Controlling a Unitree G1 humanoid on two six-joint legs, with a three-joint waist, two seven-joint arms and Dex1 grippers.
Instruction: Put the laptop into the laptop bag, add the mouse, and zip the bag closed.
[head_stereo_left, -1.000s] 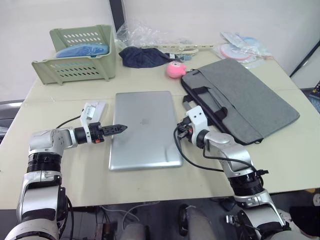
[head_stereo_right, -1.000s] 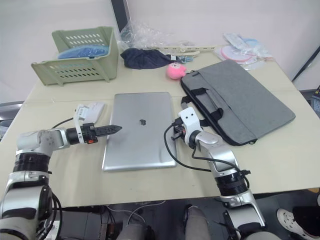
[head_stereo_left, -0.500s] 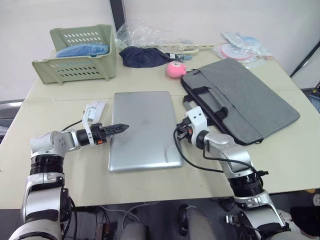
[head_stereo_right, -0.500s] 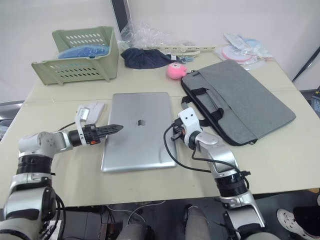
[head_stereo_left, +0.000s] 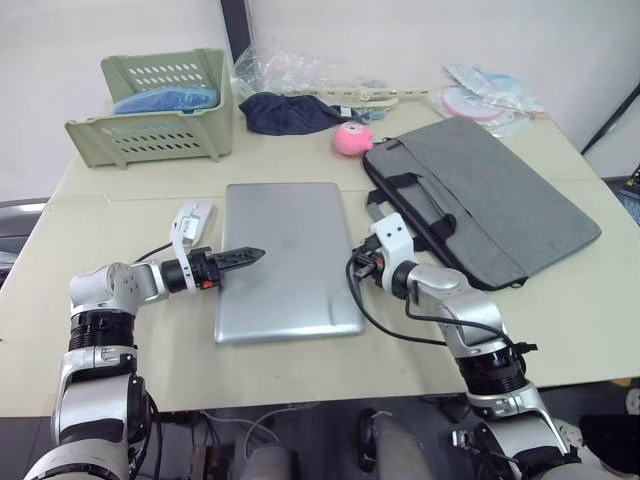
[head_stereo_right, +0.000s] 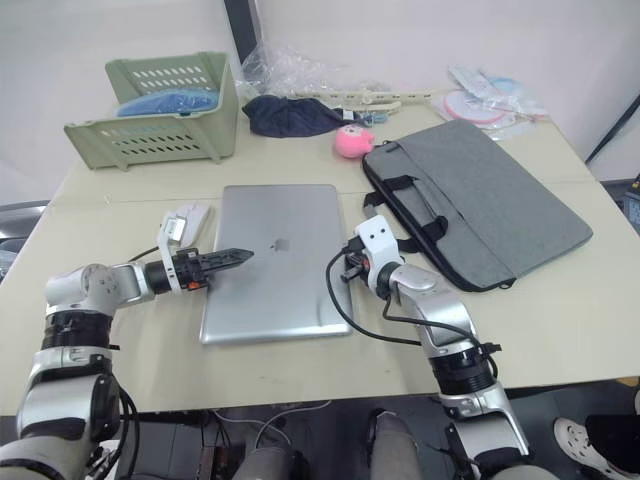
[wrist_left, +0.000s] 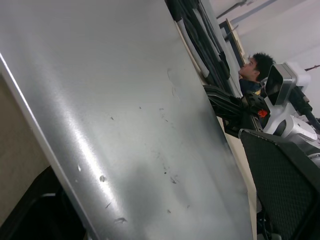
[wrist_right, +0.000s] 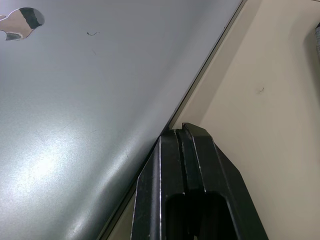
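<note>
The silver laptop (head_stereo_left: 285, 255) lies shut and flat at the table's middle. The grey laptop bag (head_stereo_left: 480, 200) lies flat to its right, with its black handles toward the laptop. The white mouse (head_stereo_left: 190, 213) sits just left of the laptop's far corner, behind my left wrist. My left gripper (head_stereo_left: 255, 254) is open at the laptop's left edge. One finger (wrist_left: 35, 215) is low beside that edge and the other (wrist_left: 280, 185) is above the lid. My right gripper (wrist_right: 187, 131) is shut and empty, its tip against the laptop's right edge (head_stereo_left: 357, 268).
A green basket (head_stereo_left: 160, 100) holding something blue stands at the far left. A dark cloth (head_stereo_left: 290, 112), crumpled plastic and a pink plush (head_stereo_left: 351, 139) lie behind the laptop. Round packets (head_stereo_left: 480, 100) lie at the far right. A person's head (wrist_left: 255, 65) shows beyond the table.
My left gripper has slid a little to the right, further over the laptop's left edge. The laptop's near left corner has shifted slightly left. The right arm has not moved.
</note>
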